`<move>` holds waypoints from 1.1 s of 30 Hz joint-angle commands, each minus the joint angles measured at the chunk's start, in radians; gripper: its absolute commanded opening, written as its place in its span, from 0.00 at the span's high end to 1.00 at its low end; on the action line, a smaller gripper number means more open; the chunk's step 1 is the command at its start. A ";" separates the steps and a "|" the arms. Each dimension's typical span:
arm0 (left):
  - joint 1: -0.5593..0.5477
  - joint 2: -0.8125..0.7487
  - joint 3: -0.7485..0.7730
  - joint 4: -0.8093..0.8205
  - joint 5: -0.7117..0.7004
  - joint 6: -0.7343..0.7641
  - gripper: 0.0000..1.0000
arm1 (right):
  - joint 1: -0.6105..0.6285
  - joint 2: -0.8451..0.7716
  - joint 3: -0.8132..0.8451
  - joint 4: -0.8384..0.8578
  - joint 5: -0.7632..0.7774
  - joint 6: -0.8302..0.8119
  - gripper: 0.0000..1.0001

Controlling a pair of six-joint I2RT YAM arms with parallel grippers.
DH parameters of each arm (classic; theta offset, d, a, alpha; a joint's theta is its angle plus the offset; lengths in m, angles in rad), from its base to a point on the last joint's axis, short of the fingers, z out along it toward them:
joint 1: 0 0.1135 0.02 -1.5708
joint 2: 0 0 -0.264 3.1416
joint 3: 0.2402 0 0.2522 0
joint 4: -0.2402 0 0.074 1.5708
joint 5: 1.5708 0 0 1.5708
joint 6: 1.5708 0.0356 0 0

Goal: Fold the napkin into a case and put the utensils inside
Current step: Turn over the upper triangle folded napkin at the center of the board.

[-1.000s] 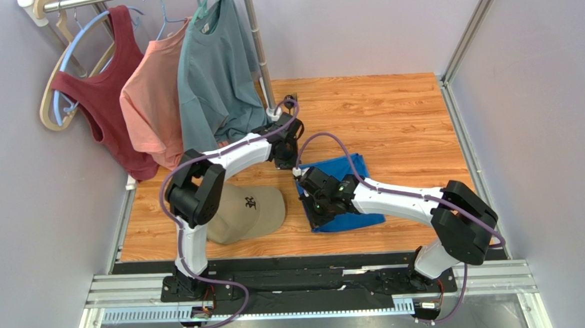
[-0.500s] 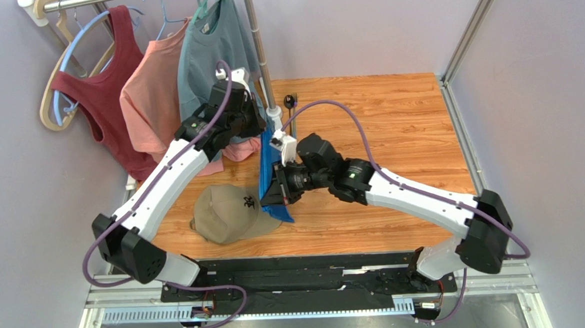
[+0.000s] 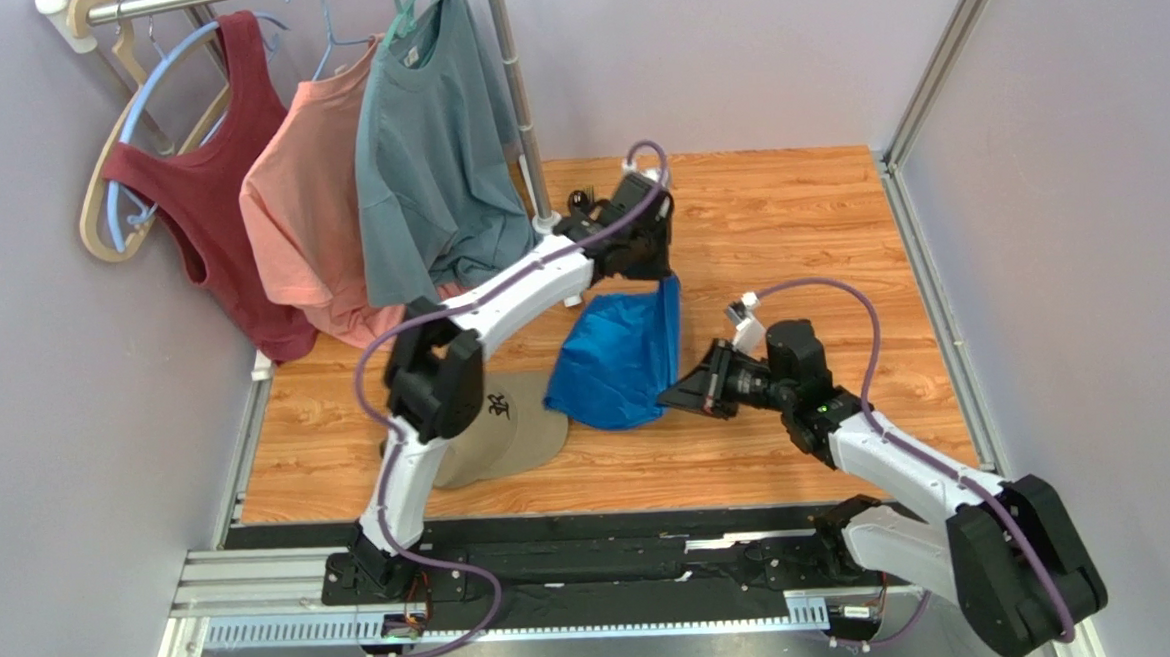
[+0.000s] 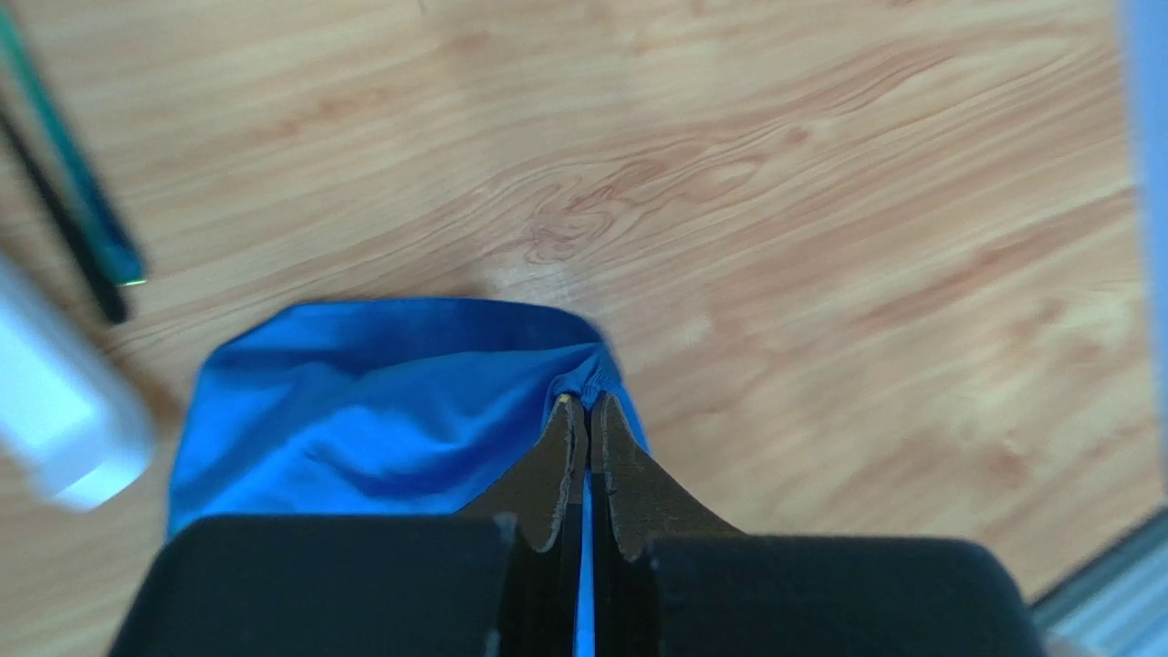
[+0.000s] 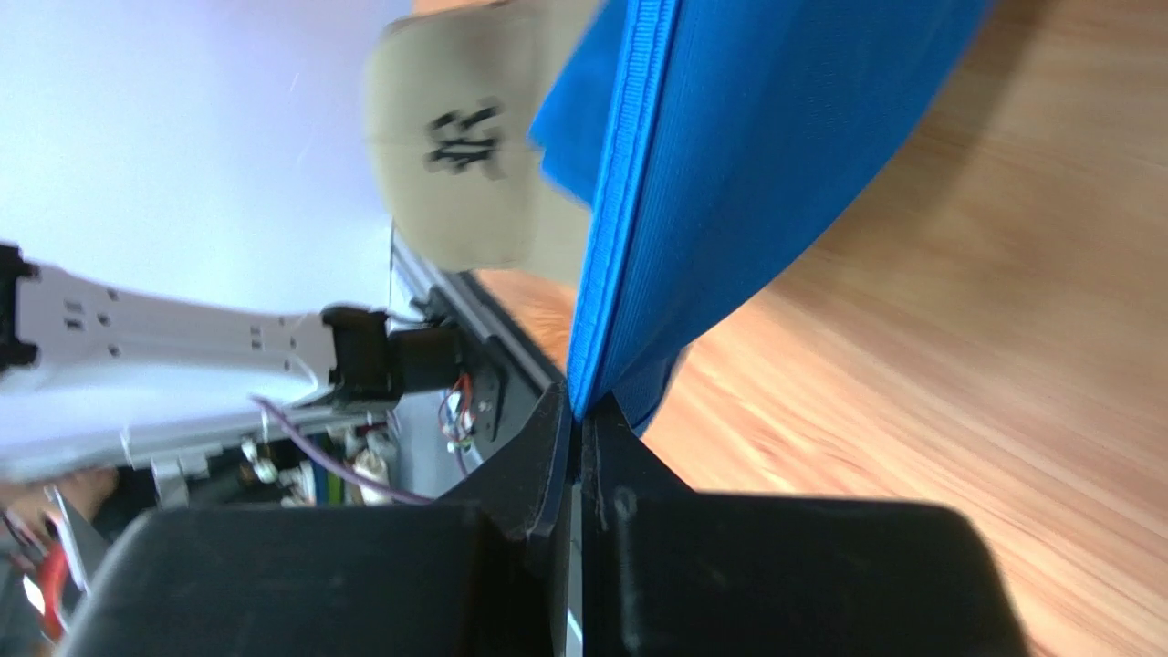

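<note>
Shiny blue napkin (image 3: 616, 360) sags in soft folds, pinched at two corners

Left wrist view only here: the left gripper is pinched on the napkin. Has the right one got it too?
Observer: Yes, the right gripper is shut on the napkin's hemmed edge.
Operator: Is the cloth lying flat?
Observer: No, it hangs spread out between the left gripper and the right.
Operator: Anything close to it?
Observer: A tan cap lies just beside its low end.
</note>
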 commanded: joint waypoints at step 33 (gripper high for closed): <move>-0.163 0.290 0.325 0.230 0.156 0.101 0.17 | -0.433 -0.395 0.066 -0.881 0.458 -0.152 0.30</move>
